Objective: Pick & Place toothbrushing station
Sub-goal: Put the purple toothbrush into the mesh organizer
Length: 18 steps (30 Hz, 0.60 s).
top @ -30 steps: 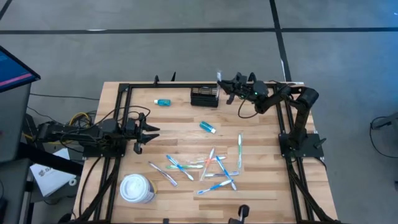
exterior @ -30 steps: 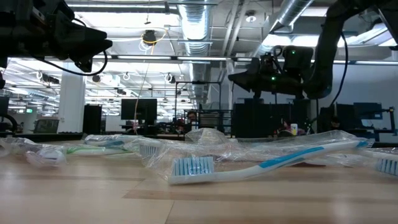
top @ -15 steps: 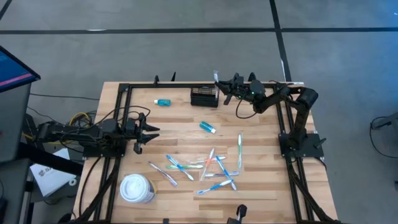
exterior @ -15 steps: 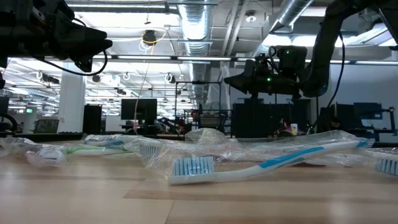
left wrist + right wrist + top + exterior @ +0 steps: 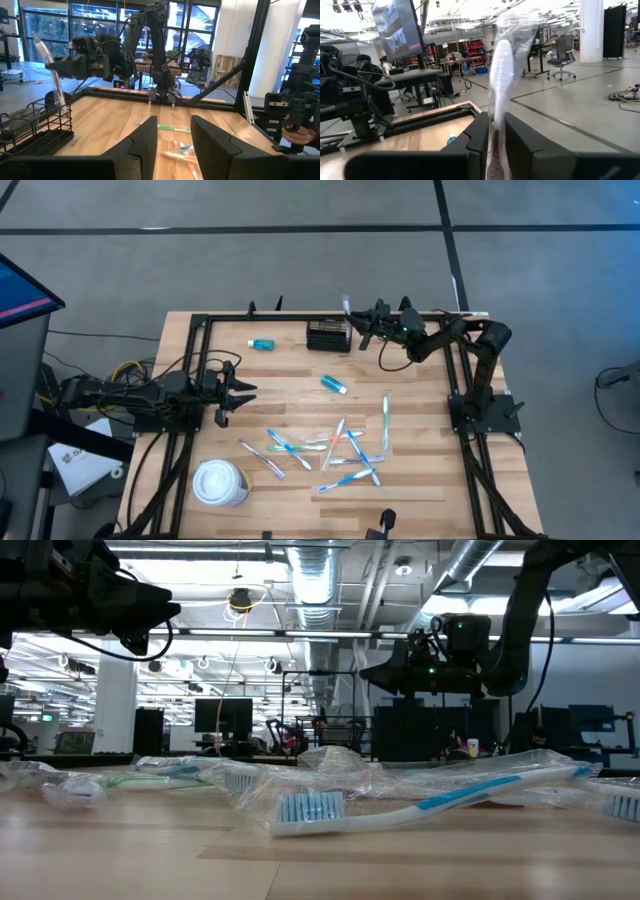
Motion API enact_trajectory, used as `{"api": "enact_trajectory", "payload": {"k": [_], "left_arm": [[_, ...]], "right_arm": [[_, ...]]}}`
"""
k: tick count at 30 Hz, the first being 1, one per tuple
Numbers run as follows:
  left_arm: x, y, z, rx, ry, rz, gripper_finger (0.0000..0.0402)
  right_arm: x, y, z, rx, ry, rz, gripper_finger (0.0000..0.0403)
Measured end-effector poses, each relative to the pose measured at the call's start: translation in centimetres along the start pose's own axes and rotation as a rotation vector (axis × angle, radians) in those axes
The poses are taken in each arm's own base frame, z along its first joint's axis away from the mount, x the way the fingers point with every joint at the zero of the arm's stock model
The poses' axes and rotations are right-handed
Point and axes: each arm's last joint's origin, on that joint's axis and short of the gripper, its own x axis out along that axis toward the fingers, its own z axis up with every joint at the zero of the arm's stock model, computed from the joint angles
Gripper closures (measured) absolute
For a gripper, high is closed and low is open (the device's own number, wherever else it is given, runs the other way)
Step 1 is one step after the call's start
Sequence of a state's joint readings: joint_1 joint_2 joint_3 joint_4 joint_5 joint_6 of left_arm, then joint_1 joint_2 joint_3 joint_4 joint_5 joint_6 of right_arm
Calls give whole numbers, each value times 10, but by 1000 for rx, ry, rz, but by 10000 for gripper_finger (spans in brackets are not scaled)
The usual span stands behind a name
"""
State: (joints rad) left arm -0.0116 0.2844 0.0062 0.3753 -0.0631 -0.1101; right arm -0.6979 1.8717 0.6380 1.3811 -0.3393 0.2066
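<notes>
The toothbrushing station (image 5: pixel 328 336), a black wire box, stands at the table's far edge and also shows in the left wrist view (image 5: pixel 35 125). A toothbrush in a clear wrapper (image 5: pixel 52 75) stands nearly upright at the station's right end, head up. My right gripper (image 5: pixel 364 330) is level just right of the station, shut on this toothbrush (image 5: pixel 500 75). My left gripper (image 5: pixel 236 390) waits open at the table's left side, with nothing between its fingers. My right gripper pinches the wrapped toothbrush's handle (image 5: pixel 496 131) between its two fingers, above the middle. The fingers come level from the table's right and lie across the handle. The toothbrush stands nearly upright, and its lower end (image 5: pixel 61 102) reaches down inside the station's wire end.
Several loose toothbrushes (image 5: pixel 340 445) lie in the table's middle and near part. A white lidded cup (image 5: pixel 220 482) stands near left. A teal tube (image 5: pixel 334 384) and a small teal bottle (image 5: pixel 262 344) lie closer to the station. Black frame rails (image 5: pixel 200 330) edge the table.
My right gripper has tipped up a little toward level and edged toward the station with the toothbrush. The toothbrush has shifted slightly toward the table's left with it.
</notes>
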Motion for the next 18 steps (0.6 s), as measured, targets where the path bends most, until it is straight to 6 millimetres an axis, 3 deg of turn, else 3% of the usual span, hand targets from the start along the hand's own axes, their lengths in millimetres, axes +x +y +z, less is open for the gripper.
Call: {"api": "enact_trajectory", "payload": {"k": [18], "left_arm": [[0, 0, 0, 0, 0, 0, 289]], "right_arm": [[1, 4, -3, 4, 22, 14, 347]]}}
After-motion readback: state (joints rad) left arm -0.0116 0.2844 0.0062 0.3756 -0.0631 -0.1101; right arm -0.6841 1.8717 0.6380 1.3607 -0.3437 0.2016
